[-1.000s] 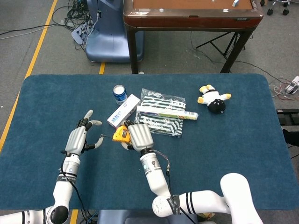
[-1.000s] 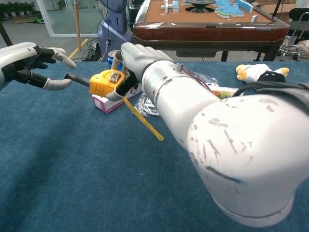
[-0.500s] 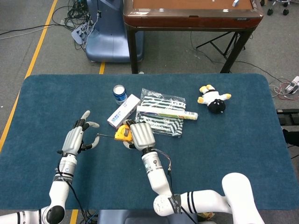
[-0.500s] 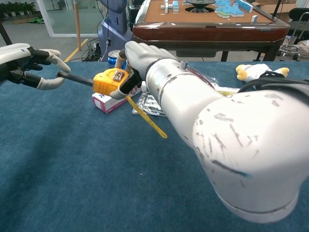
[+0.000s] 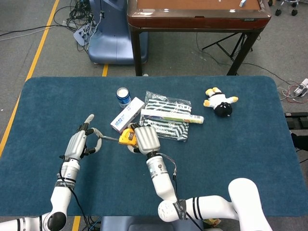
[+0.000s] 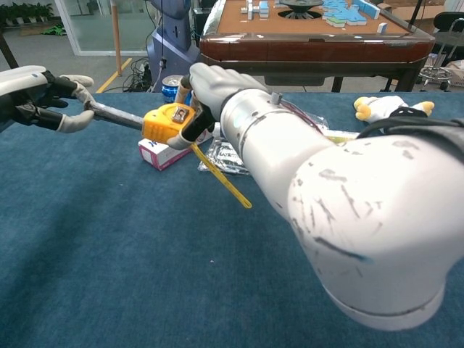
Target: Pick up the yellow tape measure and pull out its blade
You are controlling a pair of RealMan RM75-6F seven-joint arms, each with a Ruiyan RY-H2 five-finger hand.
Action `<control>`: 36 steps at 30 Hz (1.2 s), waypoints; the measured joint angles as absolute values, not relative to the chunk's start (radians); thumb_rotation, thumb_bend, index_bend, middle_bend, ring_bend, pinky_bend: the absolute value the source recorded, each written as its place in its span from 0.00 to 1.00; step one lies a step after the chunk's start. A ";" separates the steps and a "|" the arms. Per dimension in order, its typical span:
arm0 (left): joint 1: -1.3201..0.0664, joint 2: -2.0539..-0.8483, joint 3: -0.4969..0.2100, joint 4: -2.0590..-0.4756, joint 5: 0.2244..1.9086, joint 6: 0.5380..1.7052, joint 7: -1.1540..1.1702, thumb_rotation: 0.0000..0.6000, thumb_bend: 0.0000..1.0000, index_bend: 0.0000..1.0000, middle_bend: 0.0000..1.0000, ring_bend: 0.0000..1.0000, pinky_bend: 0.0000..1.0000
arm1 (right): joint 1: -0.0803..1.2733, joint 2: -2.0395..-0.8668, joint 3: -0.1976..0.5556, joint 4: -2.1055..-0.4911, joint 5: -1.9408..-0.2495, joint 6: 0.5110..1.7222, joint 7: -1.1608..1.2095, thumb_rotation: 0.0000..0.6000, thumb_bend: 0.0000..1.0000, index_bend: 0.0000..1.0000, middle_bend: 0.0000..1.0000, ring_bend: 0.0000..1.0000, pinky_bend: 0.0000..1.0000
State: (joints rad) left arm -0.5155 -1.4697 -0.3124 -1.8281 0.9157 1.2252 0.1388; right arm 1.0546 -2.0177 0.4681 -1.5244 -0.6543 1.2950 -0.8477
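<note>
Above the blue table (image 5: 240,144), near its left-centre, the yellow tape measure (image 6: 168,122) is held off the cloth by the right hand (image 6: 206,90), whose fingers wrap its back and side. Its case is a rounded yellow body with a black-and-silver patch on the top face. The blade (image 6: 116,114) runs out of the case to the left as a narrow grey strip, and the left hand (image 6: 51,98) pinches its far end between thumb and a finger, the other fingers loosely curled. A thin yellow strap (image 6: 221,176) hangs from the case down toward the cloth.

Only the chest view shows the strap, the patch on the case top and the pinch at close range. Only the head view shows the layout: the tape measure (image 5: 127,137) sits just in front of a white box (image 5: 127,114), the blade (image 5: 108,138) bridges the gap to the left hand (image 5: 79,144), and the right hand (image 5: 145,139) covers the case's right side. Behind lie a blue can (image 5: 123,96), a striped plastic bag (image 5: 166,120) with a white tube (image 5: 172,115) across it, and, well apart to the right, a plush toy (image 5: 220,103).

The box and tube carry print, but it is too small to read.
</note>
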 measured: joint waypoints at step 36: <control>-0.432 -1.386 -0.270 -1.790 1.038 1.215 -0.052 1.00 0.50 0.58 0.01 0.00 0.00 | 0.882 -1.795 0.298 -1.703 -0.746 1.265 -0.729 1.00 0.57 0.58 0.56 0.50 0.37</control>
State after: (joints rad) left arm -0.4321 -1.3860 -0.2698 -1.7901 1.0380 1.2154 -0.0520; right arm 0.8825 -1.7945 0.2975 -1.7025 -0.7457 1.2648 -0.7286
